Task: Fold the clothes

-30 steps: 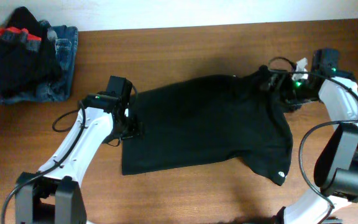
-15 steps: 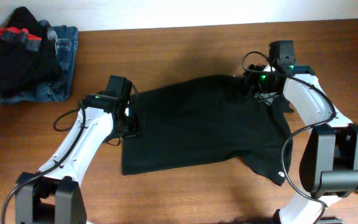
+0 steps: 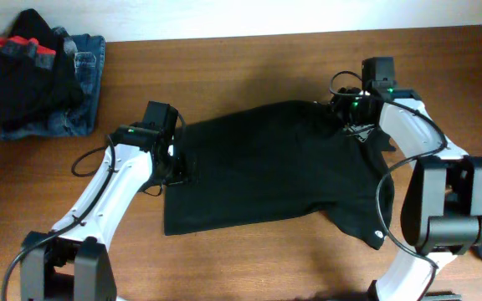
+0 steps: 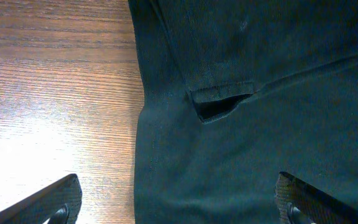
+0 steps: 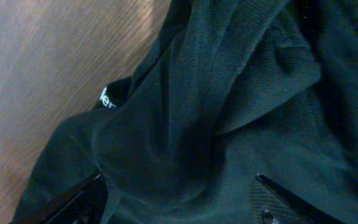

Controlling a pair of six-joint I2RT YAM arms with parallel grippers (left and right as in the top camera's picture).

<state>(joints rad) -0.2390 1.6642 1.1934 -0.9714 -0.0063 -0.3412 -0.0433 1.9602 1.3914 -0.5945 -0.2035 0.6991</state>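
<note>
On table (image 3: pixel 249 67), black top (image 3: pixel 274 171) flat; left pincer (image 4: pixel 179 202) released, jaws spread over top's side edge; right pincer (image 5: pixel 176 205) released, bunched fabric between jaws, white label (image 5: pixel 107 98) ahead-left.

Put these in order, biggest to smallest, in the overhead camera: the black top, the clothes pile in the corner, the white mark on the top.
1. black top, spread flat
2. clothes pile, smaller
3. white mark, just a speck
</note>
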